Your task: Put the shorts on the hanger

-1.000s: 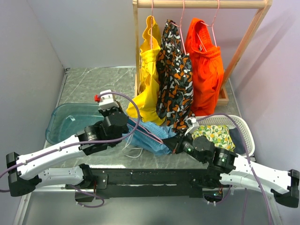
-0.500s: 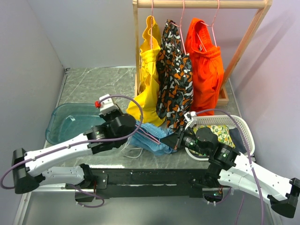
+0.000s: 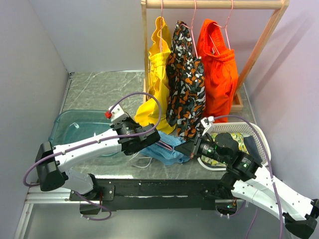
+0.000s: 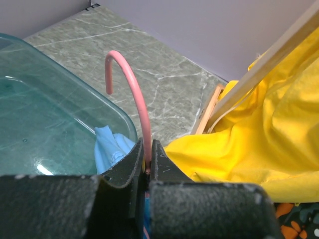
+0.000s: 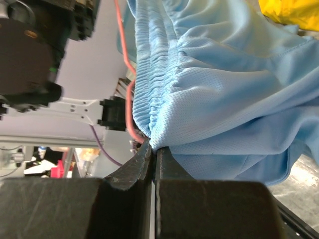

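Left gripper [image 4: 147,149] on hanger [image 4: 133,84], right gripper [image 5: 152,149] on shorts [image 5: 224,99].
Left jaws are pinched on the pink wire stem just under the hook, which stands upright. Right jaws are clamped on the gathered waistband edge. The light-blue shorts are held bunched above the table [image 3: 99,87] near its front edge, between teal bin [image 3: 75,132] and white basket [image 3: 256,134].

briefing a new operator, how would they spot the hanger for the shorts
Find the wooden rack at the back; in front of its base the two tools hold up light-blue shorts. The pink wire hanger there is pinched below its hook by the left tool, unlike the three other hangers on the rail.
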### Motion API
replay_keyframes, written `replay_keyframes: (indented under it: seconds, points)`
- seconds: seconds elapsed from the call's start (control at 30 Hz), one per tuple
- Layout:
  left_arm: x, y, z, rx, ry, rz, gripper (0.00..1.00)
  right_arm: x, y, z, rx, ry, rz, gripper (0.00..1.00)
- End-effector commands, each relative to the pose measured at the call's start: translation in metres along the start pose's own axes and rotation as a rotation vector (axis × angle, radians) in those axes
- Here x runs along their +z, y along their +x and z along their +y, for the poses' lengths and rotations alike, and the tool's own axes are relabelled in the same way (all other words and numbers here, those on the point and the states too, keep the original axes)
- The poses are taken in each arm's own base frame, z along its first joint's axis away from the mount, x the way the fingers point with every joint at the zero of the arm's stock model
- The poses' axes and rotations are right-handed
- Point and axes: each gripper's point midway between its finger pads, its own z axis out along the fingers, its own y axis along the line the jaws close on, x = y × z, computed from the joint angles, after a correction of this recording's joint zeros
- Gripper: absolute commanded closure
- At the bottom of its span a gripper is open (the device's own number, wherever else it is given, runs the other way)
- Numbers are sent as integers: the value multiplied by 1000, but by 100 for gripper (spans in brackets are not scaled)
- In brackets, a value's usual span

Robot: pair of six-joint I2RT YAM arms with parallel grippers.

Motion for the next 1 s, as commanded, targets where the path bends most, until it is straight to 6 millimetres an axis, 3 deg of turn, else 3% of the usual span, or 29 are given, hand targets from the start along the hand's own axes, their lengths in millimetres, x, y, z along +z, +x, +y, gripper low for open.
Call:
replay_keyframes:
  seconds: [0.0,0.27,0.57,0.83,0.9,0.93,0.97]
  points:
    - [7,-24,12,72,4,-126,99,-20,-20,39,1,-123,-41,100]
    - [4,-23,5,91,17,-125,99,-11,-26,63,72,-188,0,100]
    - [-9,-33,-13,108,54,-105,99,-4,-70,97,106,-194,-101,100]
    - [-25,-46,-33,139,92,-35,99,17,-93,92,116,-126,-183,100]
    - [-31,-44,-35,221,115,6,99,21,-94,90,114,-122,-186,100]
    - [-34,-43,-54,101,143,33,99,24,-93,88,116,-116,-182,100]
    - [-38,-37,-58,249,207,87,99,25,-95,87,116,-109,-190,100]
